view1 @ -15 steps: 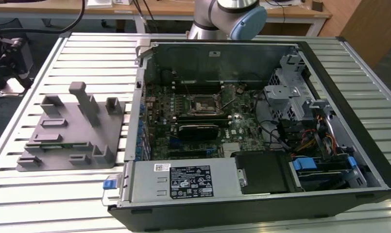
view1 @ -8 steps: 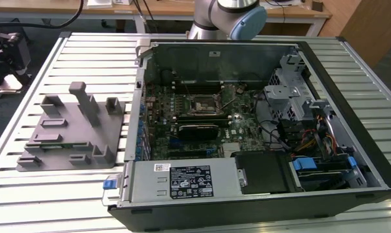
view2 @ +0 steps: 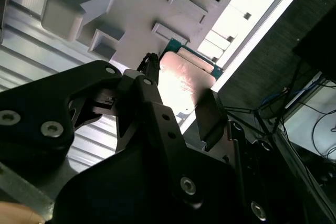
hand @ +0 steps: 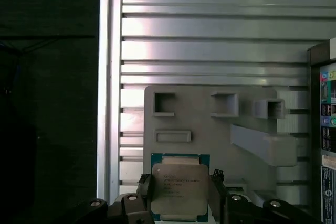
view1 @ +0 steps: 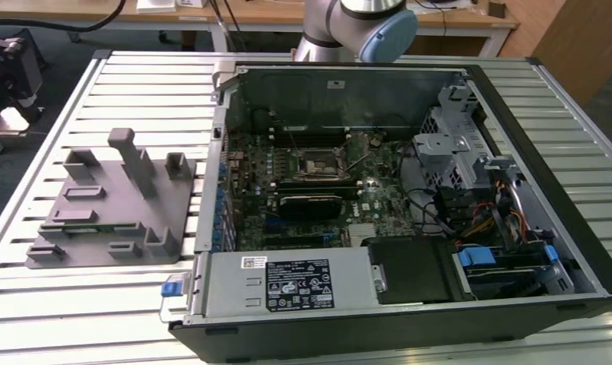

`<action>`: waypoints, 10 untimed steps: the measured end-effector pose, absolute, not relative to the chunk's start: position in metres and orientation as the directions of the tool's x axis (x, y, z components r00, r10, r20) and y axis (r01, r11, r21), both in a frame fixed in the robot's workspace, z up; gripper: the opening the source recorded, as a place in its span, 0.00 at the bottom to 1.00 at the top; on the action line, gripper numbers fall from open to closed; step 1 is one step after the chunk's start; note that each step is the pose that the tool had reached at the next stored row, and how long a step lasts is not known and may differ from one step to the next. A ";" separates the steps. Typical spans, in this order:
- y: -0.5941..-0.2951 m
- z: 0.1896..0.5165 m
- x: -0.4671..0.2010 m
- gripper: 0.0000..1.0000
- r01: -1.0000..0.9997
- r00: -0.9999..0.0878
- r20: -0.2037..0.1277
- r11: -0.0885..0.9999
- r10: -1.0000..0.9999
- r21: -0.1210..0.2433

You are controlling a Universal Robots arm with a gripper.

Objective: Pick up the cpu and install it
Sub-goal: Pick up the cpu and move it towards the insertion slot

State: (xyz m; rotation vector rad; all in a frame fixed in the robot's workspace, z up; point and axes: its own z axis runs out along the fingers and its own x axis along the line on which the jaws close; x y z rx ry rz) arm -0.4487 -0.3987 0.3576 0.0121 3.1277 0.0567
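Ext. view, left to right: the grey fixture (view1: 113, 213) is sitting near the table (view1: 133, 68) edge on the exterior view's left, posts upright. Bare slats (view1: 83, 304) are running along its near and far sides. A narrow strip of slats is separating it from the open PC case (view1: 549, 152), which is taking up the mid and right of the surface. The case is lying w/ its open side up. The square socket (view1: 316, 166) is sitting mid-board, w/ cables (view1: 478, 220) and a drive cage (view1: 442, 152) crowding the side toward the exterior view's right. The arm (view1: 356, 23) is rising at the table's far edge.

First wrist view: the gripper (hand: 181, 184) is standing narrow, fingers (hand: 145, 190) clamping the cpu (hand: 180, 195) by two opposite edges. The cpu is hanging over the fixture, near the table edge. Metal top is facing the camera, approx. parallel to the surface. The slightly longer axis is running parallel to the fingers. A green board margin is showing at the end away from the gripper body.
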 end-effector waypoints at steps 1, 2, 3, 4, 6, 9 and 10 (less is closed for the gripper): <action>-0.398 0.360 -0.449 0.52 0.007 -1.000 -0.013 0.999 0.008 0.036; -0.398 0.362 -0.449 0.52 0.007 -1.000 -0.013 0.999 0.008 0.036; -0.398 0.364 -0.449 0.52 0.007 -1.000 -0.013 0.999 0.008 0.036; -0.397 0.366 -0.449 0.52 0.007 -1.000 -0.013 0.999 0.008 0.036; -0.396 0.371 -0.449 0.52 0.007 -1.000 -0.013 0.999 0.008 0.036; -0.395 0.380 -0.449 0.52 0.008 -1.000 -0.013 0.999 0.008 0.036; -0.395 0.383 -0.449 0.52 0.007 -1.000 -0.013 0.999 0.008 0.036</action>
